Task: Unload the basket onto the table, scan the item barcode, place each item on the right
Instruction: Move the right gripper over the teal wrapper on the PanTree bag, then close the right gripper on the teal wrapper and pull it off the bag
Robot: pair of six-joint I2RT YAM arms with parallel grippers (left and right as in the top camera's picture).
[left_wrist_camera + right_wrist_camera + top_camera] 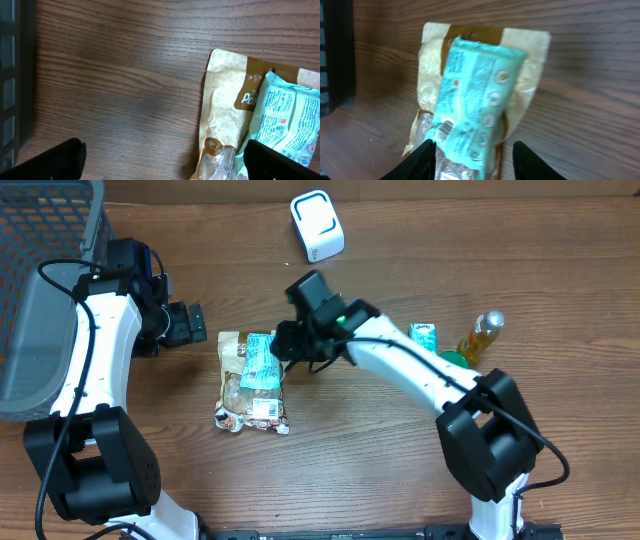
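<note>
At table centre: teal packet, flat, lying lengthwise on top of a tan pouch, printed side up. Barcode showing near the packet's end nearest the right wrist camera, at 7 o'clock on its face in that view.

Right gripper: claw apart, one finger on either side of the packet's near end. One finger is at the packet's edge and the other shows a gap; no pinch seen. The arm reaches in from 4 o'clock, forearm stretched across the table, wrist tipped down over the packet.

Step in hand, as judged: taking up the packet for scanning. To do it well:
- Close on the teal packet alone, not the pouch beneath.
- Grip at the long edges so no finger covers the barcode.
- Lift straight up before turning the code toward the reader.

White scanner: 12 o'clock from the packet, well apart.

Left gripper: 9 o'clock from the packet, near it, claw fully apart, nothing between the fingers. Arm folded, pointing toward the pouch.

Also present: green carton and bottle, 3 o'clock; grey basket, 10 o'clock.
</note>
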